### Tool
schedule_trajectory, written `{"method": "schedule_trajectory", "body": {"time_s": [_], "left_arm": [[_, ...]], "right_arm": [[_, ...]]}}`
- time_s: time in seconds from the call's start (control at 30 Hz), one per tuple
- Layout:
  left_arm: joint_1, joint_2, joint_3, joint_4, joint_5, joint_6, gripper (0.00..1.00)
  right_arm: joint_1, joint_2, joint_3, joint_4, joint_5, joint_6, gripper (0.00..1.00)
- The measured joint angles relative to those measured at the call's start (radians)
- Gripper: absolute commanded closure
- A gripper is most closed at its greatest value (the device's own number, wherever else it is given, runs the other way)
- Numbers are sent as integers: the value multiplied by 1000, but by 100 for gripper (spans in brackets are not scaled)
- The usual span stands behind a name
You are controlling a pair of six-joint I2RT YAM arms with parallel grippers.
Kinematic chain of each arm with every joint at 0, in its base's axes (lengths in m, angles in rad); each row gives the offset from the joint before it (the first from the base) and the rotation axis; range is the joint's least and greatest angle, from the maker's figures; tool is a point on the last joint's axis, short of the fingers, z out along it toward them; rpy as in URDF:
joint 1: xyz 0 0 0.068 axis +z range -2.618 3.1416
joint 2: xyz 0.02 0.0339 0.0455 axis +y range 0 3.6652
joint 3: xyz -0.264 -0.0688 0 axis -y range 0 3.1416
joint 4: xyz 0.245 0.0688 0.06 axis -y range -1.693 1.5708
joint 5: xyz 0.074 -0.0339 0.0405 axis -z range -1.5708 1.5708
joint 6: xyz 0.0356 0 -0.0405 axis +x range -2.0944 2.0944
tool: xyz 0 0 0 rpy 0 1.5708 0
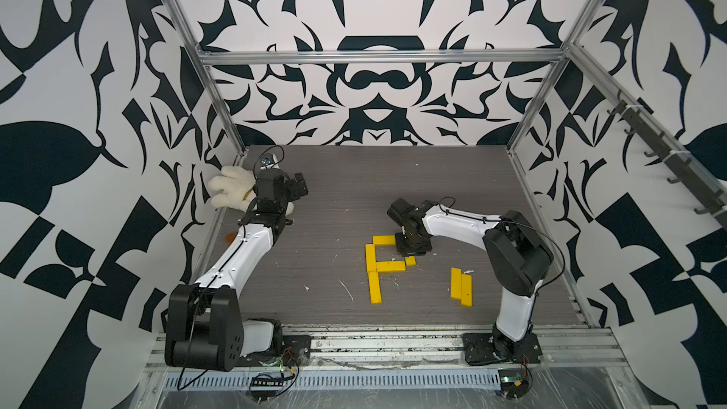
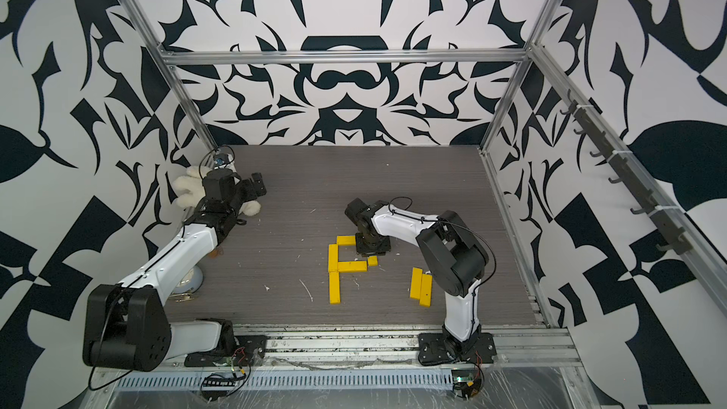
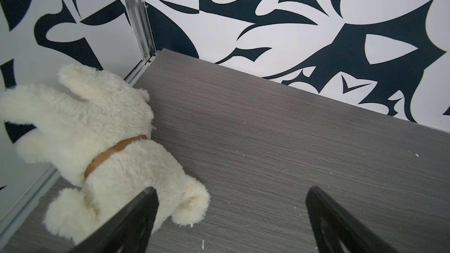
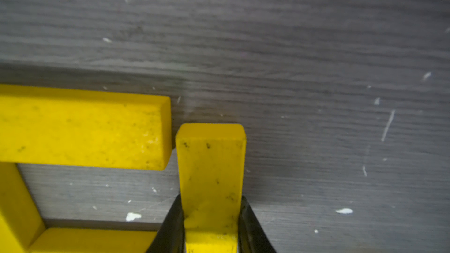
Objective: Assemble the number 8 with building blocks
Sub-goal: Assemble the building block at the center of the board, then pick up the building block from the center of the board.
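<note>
Four yellow building blocks lie flat mid-table as part of the number 8: a top bar (image 1: 383,240) (image 4: 82,130), an upper left upright (image 1: 370,257), a middle bar (image 1: 390,266) and a lower left upright (image 1: 375,287). My right gripper (image 1: 411,255) (image 4: 210,225) points straight down over the figure's upper right side. It is shut on a fifth block (image 4: 210,166), whose far end sits just beside the top bar's end. Two spare blocks (image 1: 461,287) (image 2: 421,289) lie side by side to the right. My left gripper (image 1: 299,184) (image 3: 232,191) hangs open and empty at the far left.
A white plush toy (image 1: 232,188) (image 3: 97,142) lies in the far left corner, beside one left finger. A pale round object (image 2: 192,279) sits under the left arm. Aluminium frame rails (image 1: 220,84) and patterned walls close in the grey table (image 1: 393,175).
</note>
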Motion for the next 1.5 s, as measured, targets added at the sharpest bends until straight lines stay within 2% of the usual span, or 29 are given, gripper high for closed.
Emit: {"method": "schedule_trajectory", "body": {"time_s": [0.1,0.57,0.73,0.9,1.03,1.27,1.5], "left_arm": [[0,0,0,0,4,0,1],[0,-5,0,0,26,0,1],[0,-8,-2,4,34,0,1],[0,-49,-14,5,48,2,1],[0,-60,-14,14,48,2,1],[0,-60,-14,18,58,0,1],[0,-62,-14,19,83,-20,1]], "right_arm": [[2,0,0,-1,0,-1,55],[10,-4,0,-13,2,14,50],[10,-53,0,-40,1,14,46],[10,-179,0,-66,-28,3,44],[10,-300,-18,-81,-39,-2,49],[-9,-641,-274,-176,-37,64,52],[-11,-805,-456,-235,-31,196,52]]}}
